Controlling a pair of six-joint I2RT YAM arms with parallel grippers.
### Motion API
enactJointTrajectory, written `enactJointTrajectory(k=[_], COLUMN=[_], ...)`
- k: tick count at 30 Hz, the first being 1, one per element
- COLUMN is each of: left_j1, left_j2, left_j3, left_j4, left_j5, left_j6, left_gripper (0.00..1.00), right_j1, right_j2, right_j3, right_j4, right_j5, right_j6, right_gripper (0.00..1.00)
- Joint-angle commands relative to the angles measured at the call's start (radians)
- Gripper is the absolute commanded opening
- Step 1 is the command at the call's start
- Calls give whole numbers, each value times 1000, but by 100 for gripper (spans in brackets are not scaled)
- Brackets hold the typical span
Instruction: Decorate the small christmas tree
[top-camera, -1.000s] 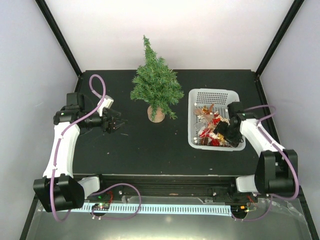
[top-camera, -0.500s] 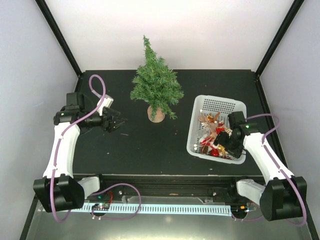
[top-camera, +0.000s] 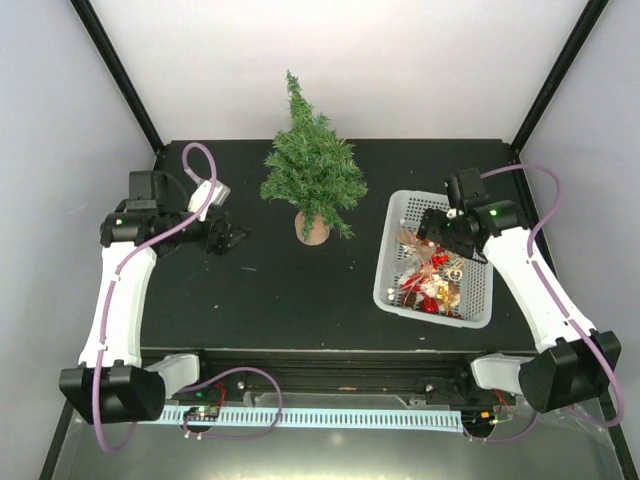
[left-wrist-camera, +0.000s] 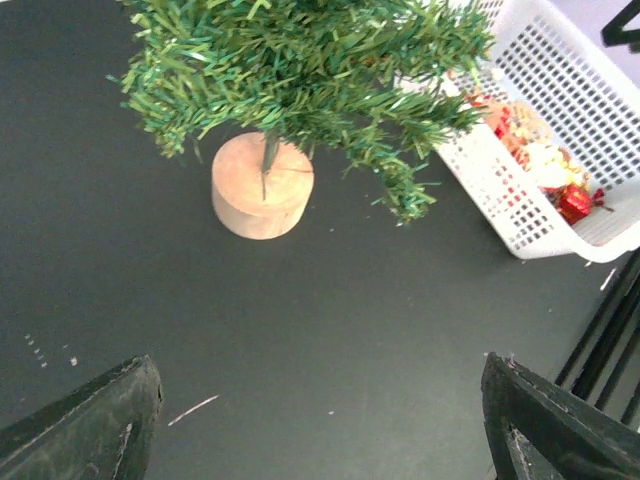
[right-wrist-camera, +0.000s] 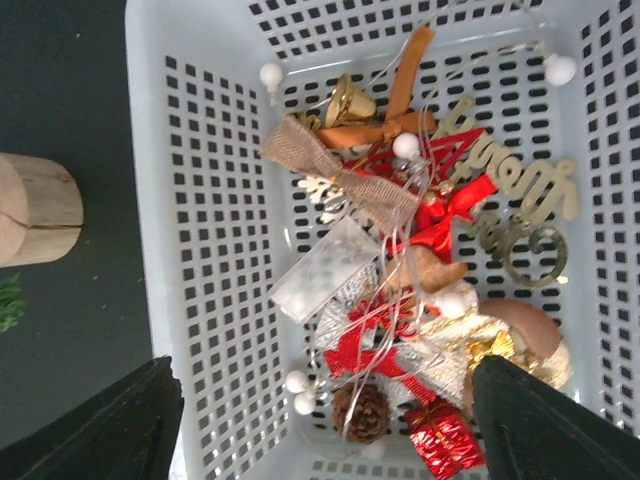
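The small christmas tree (top-camera: 313, 165) stands upright in its round brown pot (top-camera: 312, 228) at the middle back of the black table, and I see no ornaments on it. The left wrist view shows its lower branches (left-wrist-camera: 300, 60) and pot (left-wrist-camera: 262, 185). My left gripper (top-camera: 225, 240) hovers left of the tree, open and empty (left-wrist-camera: 318, 400). My right gripper (top-camera: 443, 238) hangs open over the white basket (top-camera: 436, 197), nothing between its fingers (right-wrist-camera: 325, 400). Below it lie a pine cone (right-wrist-camera: 362, 410), red gift box (right-wrist-camera: 440, 440), gold bell (right-wrist-camera: 345, 100), burlap bow (right-wrist-camera: 340, 175) and red ribbon (right-wrist-camera: 440, 215).
The perforated basket (right-wrist-camera: 200, 250) sits skewed, right of the tree, its near corner towards the table's front edge. A clear plastic box (right-wrist-camera: 325, 268), a gold word ornament (right-wrist-camera: 510, 190) and a wire string with white beads tangle among the ornaments. Black frame posts rise at the back corners.
My right gripper rose from the basket's near end and moved over its far half; the basket turned slightly askew. The left arm lifted and drew back a little.
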Motion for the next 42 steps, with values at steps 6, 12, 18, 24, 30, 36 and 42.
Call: enactJointTrajectory(k=[6,12,18,24,30,36,42], left_j1=[13,10,7,-1,-9,-9,-9], left_j2=[69,145,152,136,114,101,82], left_j3=[122,183,175,132,105,91,79], left_j4=[-109,-120,-92,-60,-51,-38,-43], left_j5=[-27,62,107,138,139,127,114], left_j6=[28,24,8,-24,-41,-51,-53], left_gripper=[88,88,88,88,88,88,88], right_j1=[-34,-78,-79,-81,-101,-126,-141], right_j2=[76,198,322,375,444,468,450], right_j3=[-42,-75,-66,-53,-19,-14,-40], right_j4=[77,138,174,227,230,227,263], right_j5=[42,-11,-32,-24,-9,2,-12], right_j6=[57,87,102,117,106,83,73], right_gripper=[68,49,46,46,46,39,26])
